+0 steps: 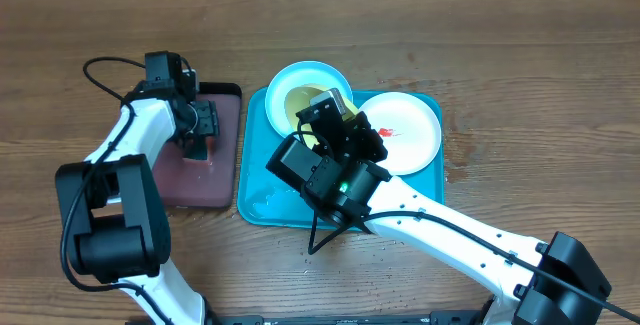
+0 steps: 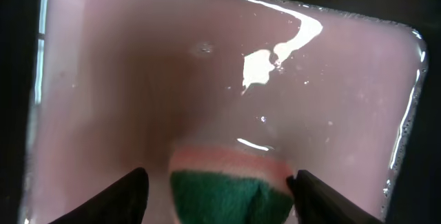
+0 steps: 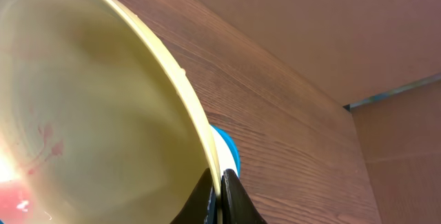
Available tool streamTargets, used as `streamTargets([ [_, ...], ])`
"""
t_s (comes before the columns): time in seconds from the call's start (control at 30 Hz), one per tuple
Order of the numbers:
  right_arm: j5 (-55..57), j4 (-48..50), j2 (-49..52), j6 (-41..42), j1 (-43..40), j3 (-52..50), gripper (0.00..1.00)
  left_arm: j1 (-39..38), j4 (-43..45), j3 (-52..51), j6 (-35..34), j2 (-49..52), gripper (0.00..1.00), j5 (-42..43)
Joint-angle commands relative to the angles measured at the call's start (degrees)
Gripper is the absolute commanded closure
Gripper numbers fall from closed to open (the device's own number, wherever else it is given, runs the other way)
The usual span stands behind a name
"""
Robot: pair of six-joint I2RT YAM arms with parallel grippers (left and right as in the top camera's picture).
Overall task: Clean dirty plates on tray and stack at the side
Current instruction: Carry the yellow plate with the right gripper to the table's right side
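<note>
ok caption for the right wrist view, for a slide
Right gripper pinching the rim of the smeared yellow-green plate, light blue plate peeking behind.

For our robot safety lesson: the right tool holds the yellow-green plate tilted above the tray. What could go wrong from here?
1. The right tool pinches the yellow-green plate only by its thin rim; tilted, it might slip onto the light blue plate below.
2. The left tool stands open around the sponge on a wet pinkish tray; closing, the sponge may slide.
</note>
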Motion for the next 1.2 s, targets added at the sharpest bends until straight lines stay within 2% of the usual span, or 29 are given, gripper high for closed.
streamTargets([
  [0.0, 1.68, 0.42, -1.92, 0.20, 0.20, 1.86, 0.96, -0.13, 0.50, 1.16, 0.50, 2.03, 0.41, 1.38],
  [0.13, 1.68, 0.42, -1.92, 0.22, 0.20, 1.86, 0.96, -0.13, 0.59, 1.18, 0.50, 2.69, 0.84, 1.33],
  [0.17, 1.68, 0.44, -1.92, 0.22, 0.20, 1.86, 0.96, -0.13, 0.90, 1.22, 0.59, 2.51, 0.92, 1.29],
  [0.2, 1.68, 0.50, -1.92, 0.20, 0.20, 1.86, 0.96, -0.13, 1.07, 1.40, 0.70, 2.29, 0.96, 1.29],
  [0.43, 1.68, 0.55, -1.92, 0.20, 0.15, 1.86, 0.96, -0.11, -0.22, 5.38, 0.70, 0.90, 0.95, 1.11],
  [0.47, 1.68, 0.55, -1.92, 0.20, 0.15, 1.86, 0.97, -0.11, -1.29, 6.16, 0.70, 0.70, 0.83, 0.87],
  [0.53, 1.68, 0.55, -1.92, 0.20, 0.15, 1.86, 0.96, -0.11, -3.89, 7.23, 0.68, 0.59, 0.31, 0.85],
  [0.57, 1.68, 0.55, -1.92, 0.20, 0.15, 1.86, 0.96, -0.11, -4.81, 7.30, 0.70, 0.61, 0.22, 0.85],
  [0.6, 1.68, 0.55, -1.92, 0.22, 0.15, 1.86, 0.96, -0.11, -6.08, 7.28, 0.68, 0.63, 0.21, 0.87],
  [0.8, 1.68, 0.55, -1.92, 0.20, 0.15, 1.86, 0.96, -0.13, -11.23, 5.99, 0.70, 0.81, 0.21, 0.68],
  [0.93, 1.68, 0.52, -1.92, 0.20, 0.15, 1.86, 0.96, -0.11, -9.57, 3.13, 0.70, 0.81, 0.24, 0.68],
  [1.03, 1.68, 0.52, -1.92, 0.20, 0.15, 1.86, 0.96, -0.11, -9.01, 1.90, 0.70, 0.81, 0.41, 0.31],
  [1.1, 1.68, 0.52, -1.92, 0.22, 0.15, 1.86, 0.96, -0.11, -9.64, 1.79, 0.68, 0.81, 0.62, -0.85],
  [1.17, 1.70, 0.55, -1.92, 0.22, 0.15, 1.86, 0.96, -0.11, -9.84, 1.79, 0.68, 0.81, 0.74, -0.85],
])
